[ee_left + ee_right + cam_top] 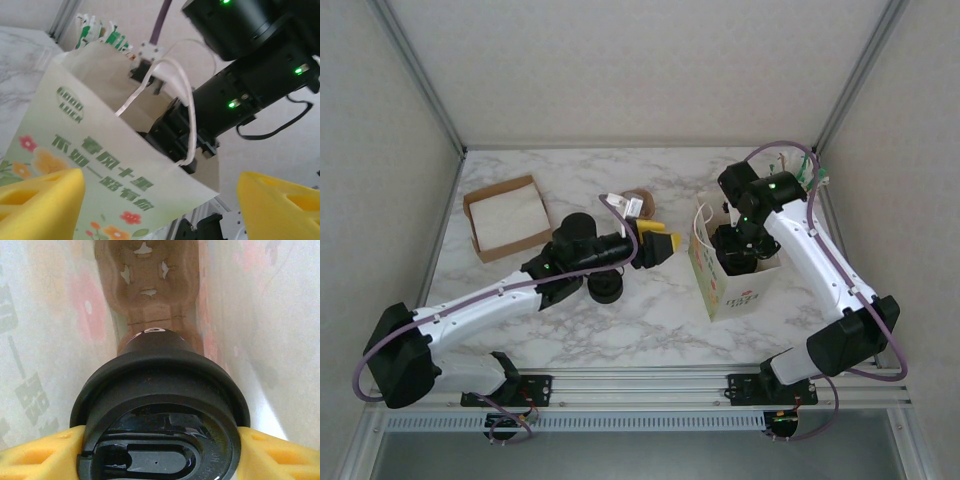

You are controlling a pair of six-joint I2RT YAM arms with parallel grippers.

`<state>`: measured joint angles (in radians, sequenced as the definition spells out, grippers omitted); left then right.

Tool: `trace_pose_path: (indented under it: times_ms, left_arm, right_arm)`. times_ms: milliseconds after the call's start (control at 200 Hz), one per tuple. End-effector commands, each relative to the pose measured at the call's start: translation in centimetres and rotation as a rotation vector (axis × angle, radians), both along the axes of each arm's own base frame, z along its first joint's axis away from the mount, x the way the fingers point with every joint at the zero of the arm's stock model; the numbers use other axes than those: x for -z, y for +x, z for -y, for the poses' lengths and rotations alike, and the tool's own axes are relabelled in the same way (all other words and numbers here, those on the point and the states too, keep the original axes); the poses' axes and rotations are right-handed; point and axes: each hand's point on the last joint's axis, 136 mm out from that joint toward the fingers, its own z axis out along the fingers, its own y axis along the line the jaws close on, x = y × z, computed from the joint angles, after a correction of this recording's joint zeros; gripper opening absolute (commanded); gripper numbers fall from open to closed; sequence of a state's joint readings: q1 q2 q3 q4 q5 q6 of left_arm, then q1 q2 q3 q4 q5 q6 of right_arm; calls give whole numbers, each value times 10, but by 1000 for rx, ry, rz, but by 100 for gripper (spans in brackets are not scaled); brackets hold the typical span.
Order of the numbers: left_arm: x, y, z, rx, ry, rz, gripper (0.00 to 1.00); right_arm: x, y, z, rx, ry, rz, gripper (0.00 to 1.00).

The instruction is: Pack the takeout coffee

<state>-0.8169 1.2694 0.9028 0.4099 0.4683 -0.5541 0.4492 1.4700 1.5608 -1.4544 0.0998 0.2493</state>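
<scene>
The takeout coffee (160,405), a black cup under a round black lid, sat inside the paper bag (728,292), whose printed walls rose on either side of it in the right wrist view. The right jaws were closed on it, with a yellow finger (35,455) pressed against each side of the lid's rim. Beyond the cup, deeper in the bag, lay a brown cardboard insert (150,285) with cut-outs; we could not tell whether the cup's base already rested on it or on the bag's floor.

From above, the right arm (810,250) reached down through the bag's open mouth between the white handles; the bag stood upright on the marble bench (620,335), right of centre. The left jaws stood wide and held nothing, their yellow fingertips (40,200) well apart and facing the bag's flowered side from just beside it; we judged them placed to steady the bag, though they were not touching it. An open cardboard box (505,220) with a white lining lay well apart at the bench's far left.

We judged the task to be far along: the cup was within the bag and upright. What was left was to settle it on the bottom, open the right jaws, and lift them clear of the handles without tipping the bag.
</scene>
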Motion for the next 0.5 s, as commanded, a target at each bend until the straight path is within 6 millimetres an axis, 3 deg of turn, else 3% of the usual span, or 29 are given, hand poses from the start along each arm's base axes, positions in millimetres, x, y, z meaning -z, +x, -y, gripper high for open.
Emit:
trace_pose_path:
  times_ms: [0,200,496]
  left_arm:
    - [-29,-9,3,43,-39,33,79]
    - [-37,-6,12,58,-24,43,78]
    - [-32,-7,26,77,24,41,72]
  right_arm:
    - [4,-2,1,0,2,-25,68]
    - [5,-2,0,-3,4,-25,68]
    - [6,-1,0,-6,2,-25,68]
